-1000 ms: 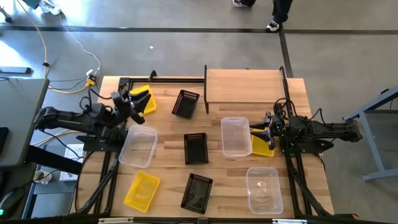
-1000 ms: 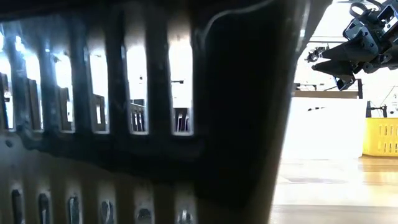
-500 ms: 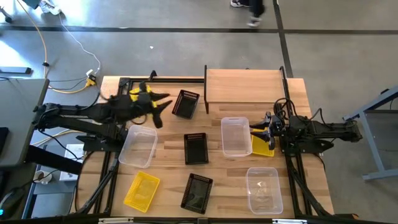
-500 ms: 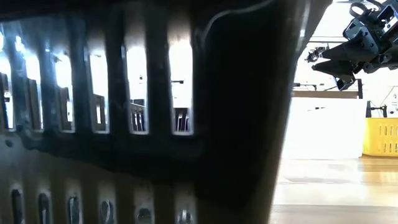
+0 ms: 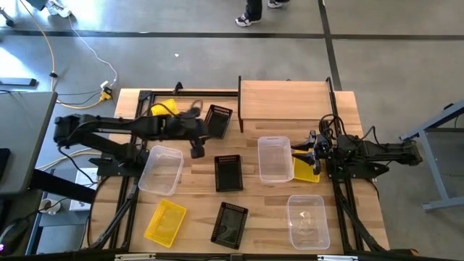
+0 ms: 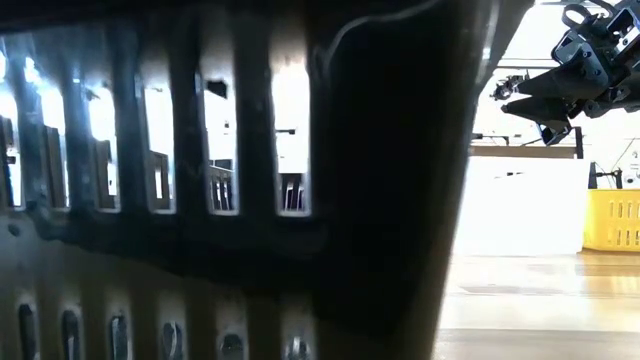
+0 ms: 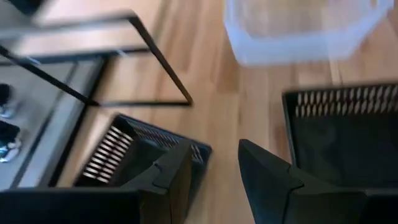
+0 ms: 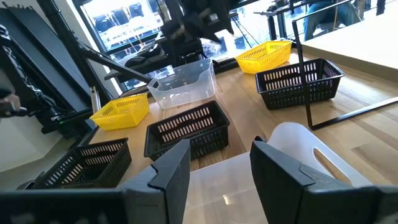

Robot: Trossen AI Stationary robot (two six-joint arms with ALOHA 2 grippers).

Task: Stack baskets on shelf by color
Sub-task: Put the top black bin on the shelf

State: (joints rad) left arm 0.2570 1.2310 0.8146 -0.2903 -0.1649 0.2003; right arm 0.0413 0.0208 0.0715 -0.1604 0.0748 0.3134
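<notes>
The left gripper [image 5: 196,138] hangs with fingers apart and empty near the table's far edge, just beside a tilted black mesh basket [image 5: 216,120] by the shelf [image 5: 284,100]. The basket looks light, stiff and slotted; its thin rim seems the best hold. The right gripper [image 5: 301,153] waits, parted, beside a clear tub [image 5: 274,158].
</notes>
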